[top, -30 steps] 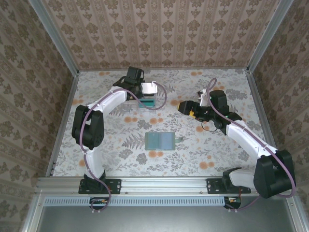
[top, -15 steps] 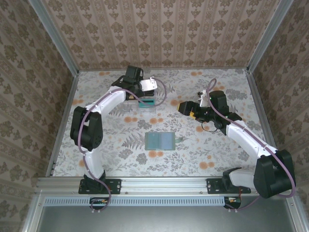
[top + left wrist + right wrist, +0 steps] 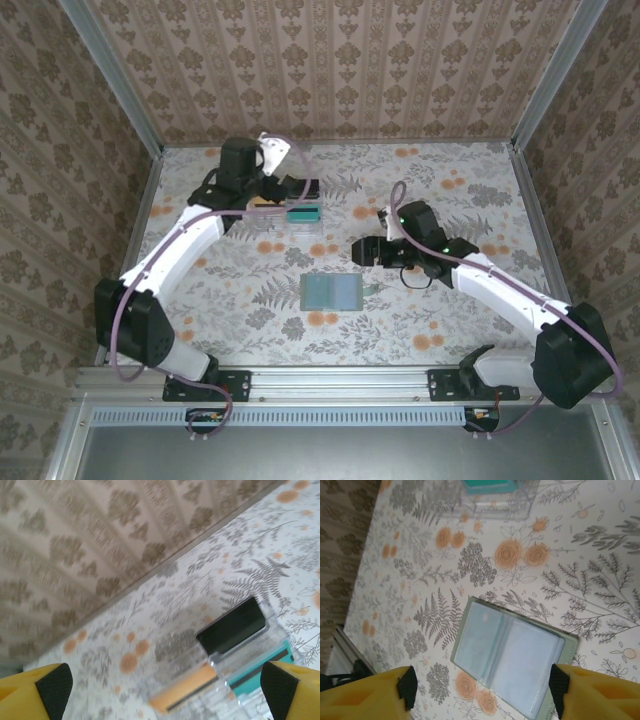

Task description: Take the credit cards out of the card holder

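The sage-green card holder (image 3: pixel 332 291) lies open and flat mid-table, its pale sleeves facing up (image 3: pixel 512 661). My right gripper (image 3: pixel 360 250) hovers just beyond it, open, and in the right wrist view the holder sits between the two spread fingers of that gripper (image 3: pixel 483 689). A yellow-orange credit card (image 3: pixel 182 687) with a dark band stands in a clear tray (image 3: pixel 270 647), beside a teal card (image 3: pixel 260 672) and a black one (image 3: pixel 231 626). My left gripper (image 3: pixel 303 190) hangs above that tray, open and holding nothing (image 3: pixel 166 687).
The clear tray (image 3: pixel 298 213) sits at the back of the floral table, left of centre, and shows at the top of the right wrist view (image 3: pixel 492 502). Patterned walls and metal rails (image 3: pixel 135 250) enclose the table on all sides.
The left arm has swung its elbow out to the left, its gripper staying over the tray. The right gripper has moved left and nearer, coming over the open card holder.
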